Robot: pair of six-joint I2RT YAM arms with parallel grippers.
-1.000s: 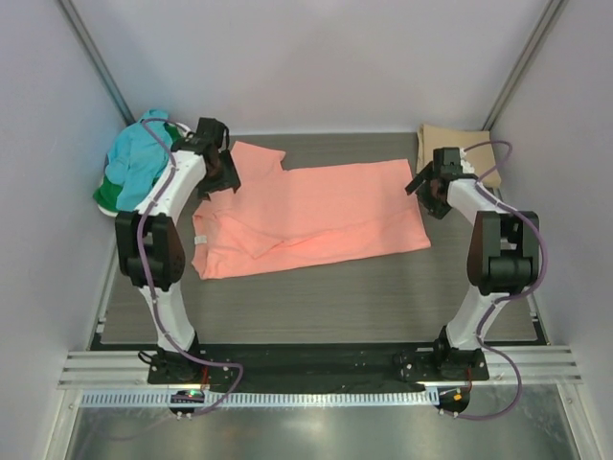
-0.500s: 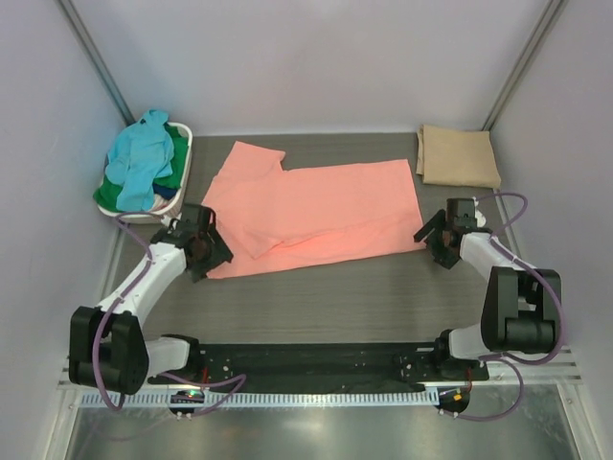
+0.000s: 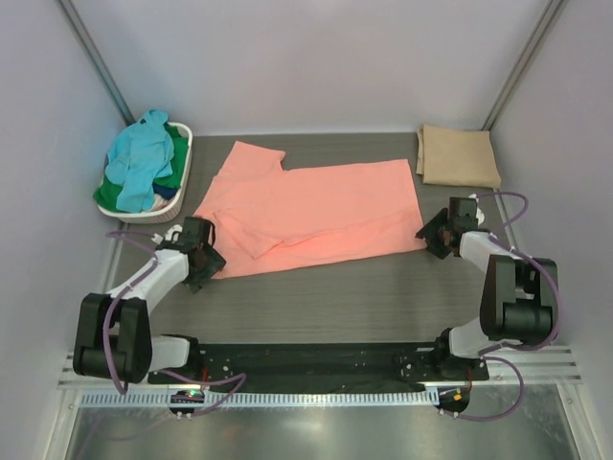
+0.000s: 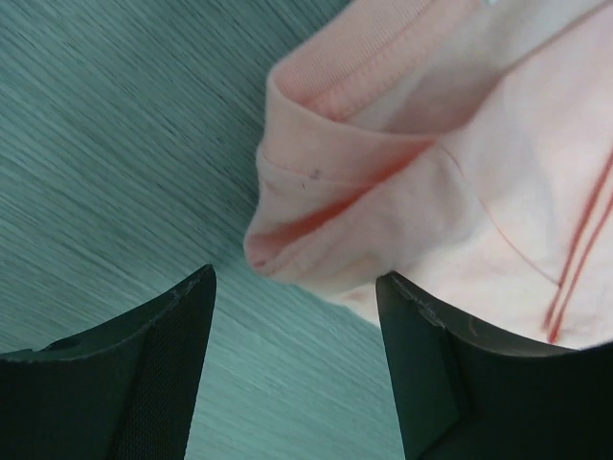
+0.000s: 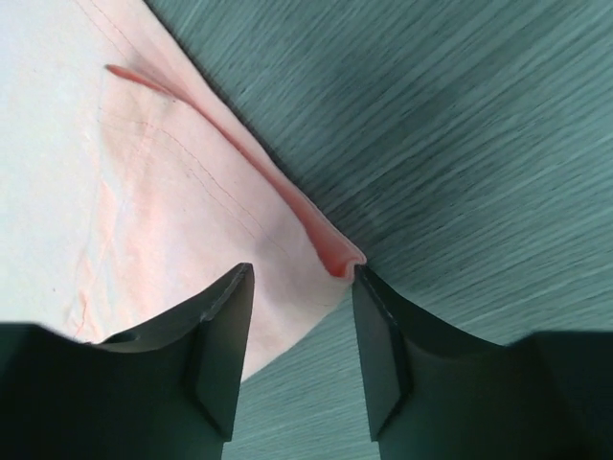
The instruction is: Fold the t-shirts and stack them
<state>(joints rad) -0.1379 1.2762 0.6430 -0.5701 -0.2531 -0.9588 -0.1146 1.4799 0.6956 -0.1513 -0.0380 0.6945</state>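
Observation:
The salmon-pink t-shirt [image 3: 311, 211] lies spread on the table, one sleeve folded over its middle. My left gripper [image 3: 203, 259] is open at its near left corner; in the left wrist view [image 4: 295, 335] the rumpled corner [image 4: 316, 220] sits just beyond the fingers. My right gripper [image 3: 433, 233] is open at the near right corner; in the right wrist view [image 5: 299, 326] the shirt's raised corner [image 5: 335, 257] lies between the fingers. A folded tan t-shirt [image 3: 457, 156] lies at the back right. Light blue [image 3: 141, 158] and green [image 3: 110, 195] shirts fill the basket.
A white laundry basket [image 3: 182, 144] stands at the back left against the wall. The grey wood-grain table [image 3: 326, 297] runs between the shirt and the arm bases. Metal frame posts stand at both back corners.
Both arms have swung back from the shirt's far side to its near corners. The left gripper then edged up to the near left corner.

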